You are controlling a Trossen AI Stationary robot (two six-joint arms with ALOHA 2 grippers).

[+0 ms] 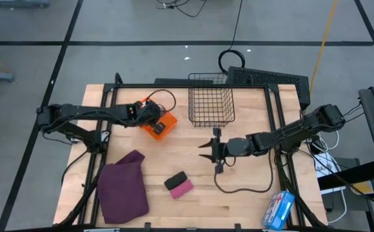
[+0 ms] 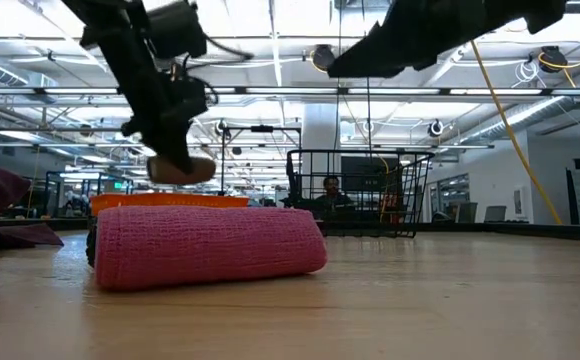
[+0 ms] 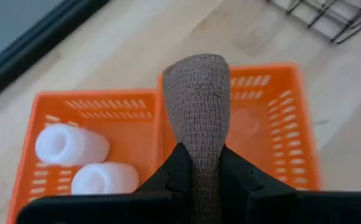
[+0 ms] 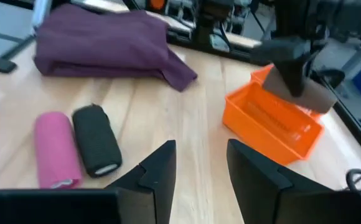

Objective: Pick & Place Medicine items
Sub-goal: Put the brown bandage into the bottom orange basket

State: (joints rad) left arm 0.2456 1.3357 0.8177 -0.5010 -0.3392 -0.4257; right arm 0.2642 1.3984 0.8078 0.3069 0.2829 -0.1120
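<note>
The orange tray [image 1: 159, 126] stands on the table's far left part. In the left wrist view, two small white bottles [image 3: 71, 144] [image 3: 104, 179] lie in one compartment of the tray [image 3: 274, 124]. A third bottle does not show. My left gripper [image 3: 203, 158] is above the tray, shut on a brown bandage roll [image 3: 198, 102], which also shows in the low view [image 2: 182, 170]. My right gripper [image 1: 204, 149] hovers open over the table's middle, just in front of the wire basket, touching nothing [image 4: 200, 155]. My left gripper pinches the brown bandage roll between its two fingers [image 3: 179, 163] near one end [image 3: 204, 149], where the roll is squeezed narrow. The fingers come slanting down from the table's left, along the roll. The roll is lifted clear above the tray, its free end [image 3: 196, 68] pointing away from the fingers.
A pink roll [image 1: 182, 188] and a black roll [image 1: 175, 180] lie side by side near the table's front middle. A maroon cloth [image 1: 122, 187] sits front left, a wire basket [image 1: 211, 100] at the far middle, and a blue-and-white packet [image 1: 279, 210] front right. A cable [image 1: 238, 188] loops below the right gripper.
</note>
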